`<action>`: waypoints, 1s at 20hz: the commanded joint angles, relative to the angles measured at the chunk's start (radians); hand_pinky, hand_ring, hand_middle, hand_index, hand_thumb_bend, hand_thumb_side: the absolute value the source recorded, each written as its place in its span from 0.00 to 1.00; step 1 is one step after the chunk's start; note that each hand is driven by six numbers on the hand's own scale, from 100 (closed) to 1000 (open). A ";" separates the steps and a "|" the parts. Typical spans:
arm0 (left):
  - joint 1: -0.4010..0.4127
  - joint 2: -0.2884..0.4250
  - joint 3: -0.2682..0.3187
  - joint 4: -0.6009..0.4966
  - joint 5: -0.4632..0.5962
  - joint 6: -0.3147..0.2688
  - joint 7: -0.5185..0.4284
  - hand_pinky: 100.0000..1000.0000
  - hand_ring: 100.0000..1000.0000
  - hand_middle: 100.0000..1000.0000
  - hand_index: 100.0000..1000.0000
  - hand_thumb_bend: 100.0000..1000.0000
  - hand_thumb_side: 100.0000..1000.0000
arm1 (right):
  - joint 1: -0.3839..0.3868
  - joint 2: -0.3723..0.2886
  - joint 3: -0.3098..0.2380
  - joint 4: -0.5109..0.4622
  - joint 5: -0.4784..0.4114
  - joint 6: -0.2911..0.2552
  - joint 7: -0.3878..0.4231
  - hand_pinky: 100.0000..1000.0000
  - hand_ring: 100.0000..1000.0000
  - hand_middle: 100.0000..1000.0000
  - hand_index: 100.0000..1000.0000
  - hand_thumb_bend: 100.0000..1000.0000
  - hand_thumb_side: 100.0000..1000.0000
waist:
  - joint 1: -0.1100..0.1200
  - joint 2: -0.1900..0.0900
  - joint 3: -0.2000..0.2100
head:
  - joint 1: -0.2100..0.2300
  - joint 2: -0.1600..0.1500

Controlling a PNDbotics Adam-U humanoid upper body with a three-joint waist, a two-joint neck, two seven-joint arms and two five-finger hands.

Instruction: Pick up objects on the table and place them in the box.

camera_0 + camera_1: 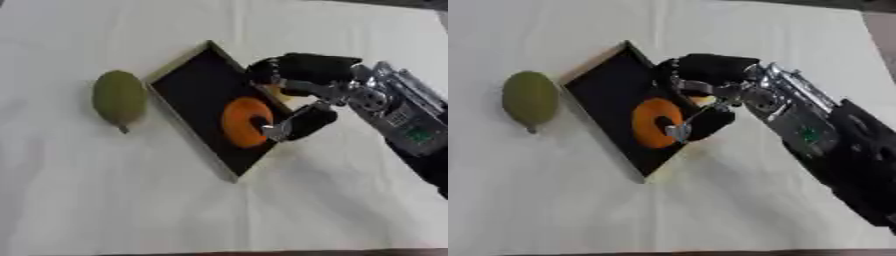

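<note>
Left eye view. Centrally, a shallow dark box [197, 95] with a pale rim lies askew on the white table [105, 200]. A round orange fruit sits inside the box, toward its nearer end. The right hand [302, 95] reaches over the box's right rim, fingers curled above the orange and thumb below it; it is open and has let go of the orange, which already lies inside. A green, mango-like fruit [119, 98] lies on the table just left of the box, apart from its rim, seemingly still to be collected. A small pale-orange patch shows under the fingers at the box's right rim; what it is cannot be made out.

Right eye view. Again the open hand [706, 95] is over the orange [655, 122], whose right side is hidden behind the thumb, so actual contact cannot be confirmed. The forearm is cut off at the right edge. The left hand appears in neither view.
</note>
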 commanded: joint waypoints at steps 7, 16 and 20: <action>-0.002 0.011 0.006 -0.015 0.001 0.001 -0.001 0.65 0.69 0.72 0.79 0.17 0.60 | 0.024 -0.084 -0.173 -0.172 -0.065 0.090 -0.069 0.90 0.83 0.78 0.86 0.00 0.10 | 0.007 -0.024 -0.008 | 0.014 -0.003; -0.004 0.012 0.004 -0.015 0.002 0.001 -0.003 0.65 0.69 0.73 0.79 0.17 0.60 | 0.029 -0.105 -0.194 0.010 -0.015 0.088 -0.076 0.90 0.84 0.79 0.86 0.00 0.16 | 0.009 -0.023 -0.006 | 0.013 -0.005; -0.005 0.011 0.003 -0.015 0.003 0.002 -0.004 0.65 0.69 0.73 0.79 0.16 0.60 | 0.022 -0.096 -0.176 0.103 0.006 0.040 -0.071 0.90 0.84 0.79 0.87 0.00 0.18 | 0.008 -0.021 -0.005 | 0.014 -0.006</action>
